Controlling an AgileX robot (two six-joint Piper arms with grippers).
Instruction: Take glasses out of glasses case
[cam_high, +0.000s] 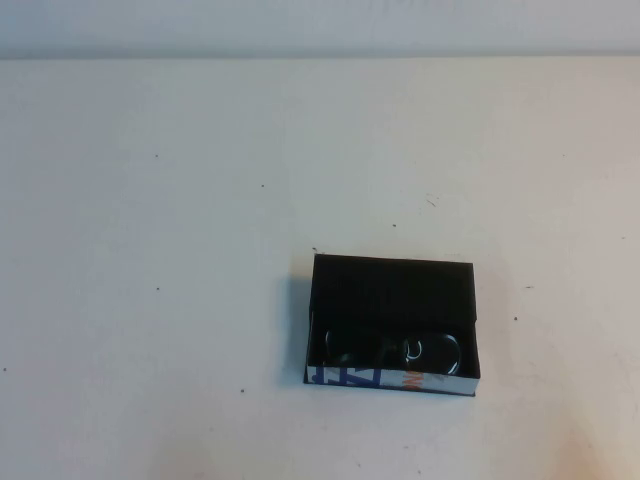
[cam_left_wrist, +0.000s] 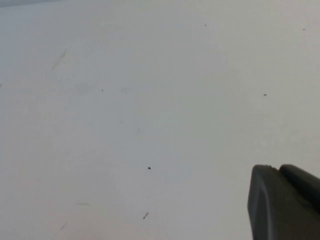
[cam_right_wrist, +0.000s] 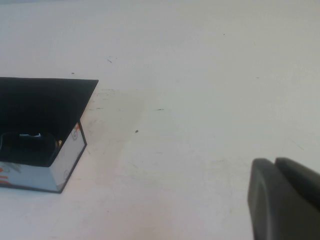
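Observation:
The glasses case (cam_high: 392, 280) is an open shallow black box with a white front strip in blue lettering, lying right of the table's centre. The black glasses (cam_high: 395, 351) lie inside it along the front wall. In the right wrist view the case's corner (cam_right_wrist: 67, 165) shows with part of the glasses (cam_right_wrist: 27, 145) inside. My right gripper (cam_right_wrist: 276, 162) is shut and empty, over bare table well clear of the case. My left gripper (cam_left_wrist: 276, 169) is shut and empty over bare table. Neither gripper shows in the high view.
The white table (cam_high: 180, 220) carries only small dark specks. Its far edge meets a pale wall (cam_high: 320, 25) at the back.

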